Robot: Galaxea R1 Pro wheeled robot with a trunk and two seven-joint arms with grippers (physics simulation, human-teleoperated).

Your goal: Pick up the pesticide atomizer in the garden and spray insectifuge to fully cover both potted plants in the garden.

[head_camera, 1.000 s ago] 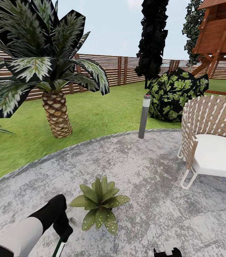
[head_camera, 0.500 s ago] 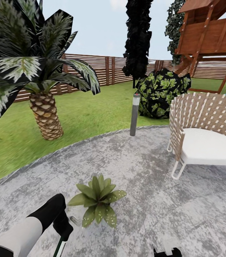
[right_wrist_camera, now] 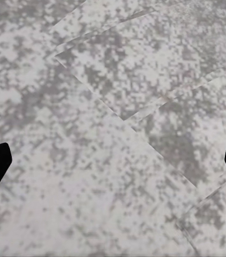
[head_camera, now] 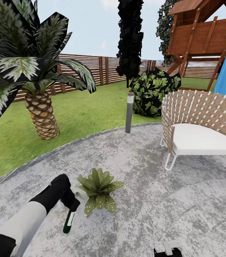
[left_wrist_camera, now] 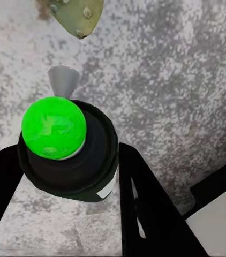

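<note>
Left gripper (head_camera: 70, 210) clamps pesticide atomizer (head_camera: 69, 222) (beside potted plant (head_camera: 98, 189)).

Potted plant (head_camera: 98, 191) pot hidden under leaves; right pincer (head_camera: 167, 251) edge-cropped

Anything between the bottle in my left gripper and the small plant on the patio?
Nothing visible. The dark green atomizer bottle hangs in the left gripper right beside the small green rosette plant, bare grey patio paving between them.

Potted plant (head_camera: 98, 191) on patio (head_camera: 155, 200), chair (head_camera: 198, 132) right
</note>
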